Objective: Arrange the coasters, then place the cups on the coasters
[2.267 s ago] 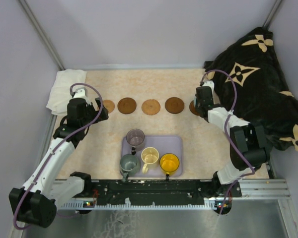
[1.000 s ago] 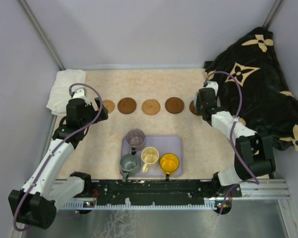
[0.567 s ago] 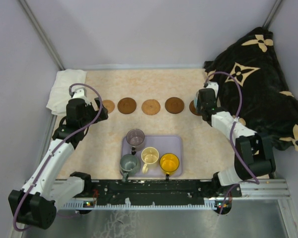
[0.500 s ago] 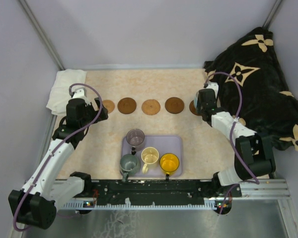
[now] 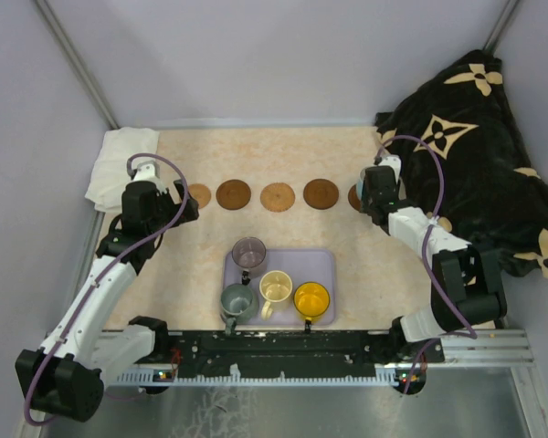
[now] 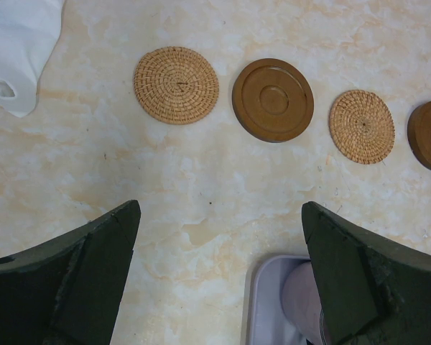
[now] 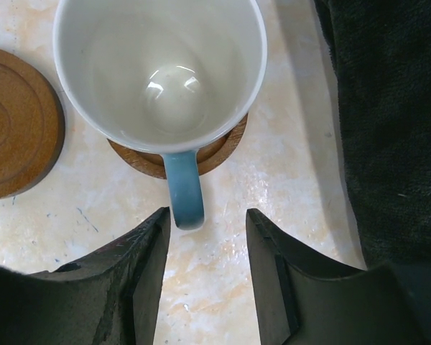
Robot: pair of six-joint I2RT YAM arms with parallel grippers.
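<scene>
My right gripper (image 7: 208, 219) hangs low at the right end of the coaster row, jaws partway apart and gripping nothing. The blue handle (image 7: 184, 190) of the white cup (image 7: 160, 68) points into the gap, its tip close against one finger and clear of the other; whether it touches I cannot tell. The cup stands upright on the end coaster (image 7: 138, 164), dark brown, with only a crescent showing under the base. From overhead the wrist hides nearly all of both. The fourth coaster (image 7: 14, 136), dark brown too, is cut off by the wrist view's left edge. The dark blanket (image 5: 475, 155) lies over the right edge of the tabletop (image 5: 192, 246), near the cup.

My left gripper (image 6: 220, 215) hovers toward the left edge, jaws spread wide, nothing between them. Below it lie the first coaster (image 6: 176, 85) (woven tan, half hidden by the arm from overhead), the second coaster (image 6: 273, 100), dark brown, and the third coaster (image 6: 361, 126), woven tan — set apart in a line.

The lavender tray (image 5: 324, 265) sits by the near edge, about midway along it. The purple-grey cup (image 5: 249, 252) is at its far left corner, the grey-green cup (image 5: 237, 301) at its near left corner, the cream cup (image 5: 276, 286) in the middle and the yellow cup (image 5: 311, 298) toward its near edge. A white cloth (image 5: 119, 164) is bunched in the far left corner of the tabletop.
</scene>
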